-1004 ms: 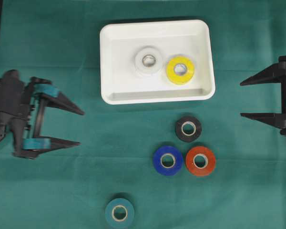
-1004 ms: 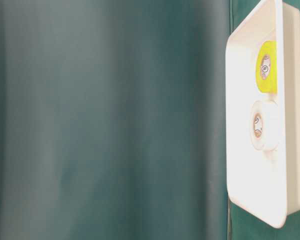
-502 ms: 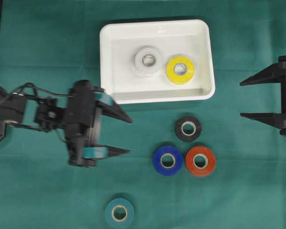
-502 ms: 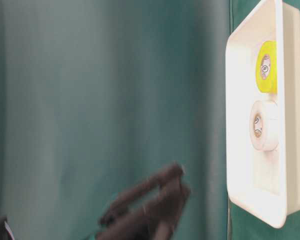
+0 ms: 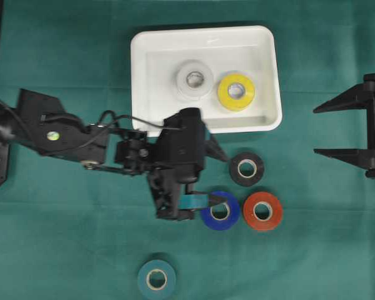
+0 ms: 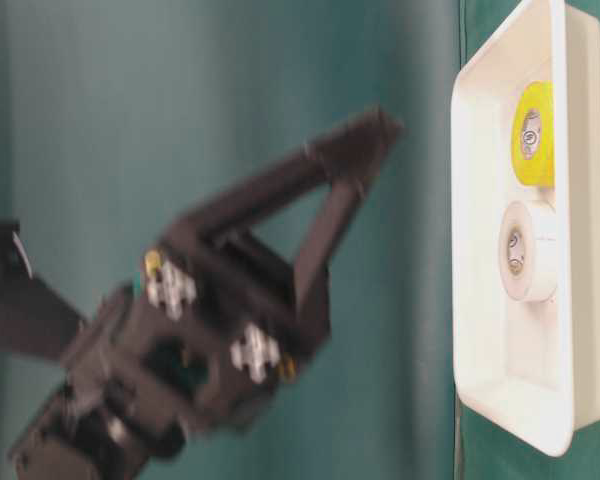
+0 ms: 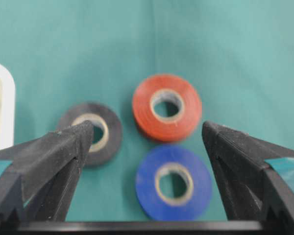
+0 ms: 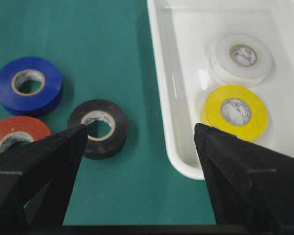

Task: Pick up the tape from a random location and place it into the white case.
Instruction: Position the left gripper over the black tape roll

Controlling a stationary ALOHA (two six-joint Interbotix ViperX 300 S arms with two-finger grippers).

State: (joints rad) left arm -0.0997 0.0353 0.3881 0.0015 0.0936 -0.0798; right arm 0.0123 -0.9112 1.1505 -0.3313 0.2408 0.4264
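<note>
The white case (image 5: 137, 81) lies at the top middle and holds a white roll (image 5: 182, 81) and a yellow roll (image 5: 249, 92). Below it on the cloth are black tape (image 5: 259, 169), blue tape (image 5: 234, 214), red tape (image 5: 275, 211) and, nearer the front, teal tape (image 5: 170, 279). My left gripper (image 5: 225, 179) is open, one finger by the black roll and the other over the blue roll's left edge. In the left wrist view the blue tape (image 7: 148, 183) lies between the spread jaws of the left gripper (image 7: 147, 128). My right gripper (image 5: 316, 130) stays open at the right edge, holding nothing.
Green cloth covers the whole table. The three rolls sit close together, red tape (image 7: 143, 107) just beyond the blue and black tape (image 7: 112, 132) beside it. The case's lower rim (image 8: 159, 73) runs near the black tape (image 8: 118, 128).
My left arm has swept from the left edge to the right across the cloth, bringing its open gripper to the blue and black rolls. The right arm and all rolls have not moved.
</note>
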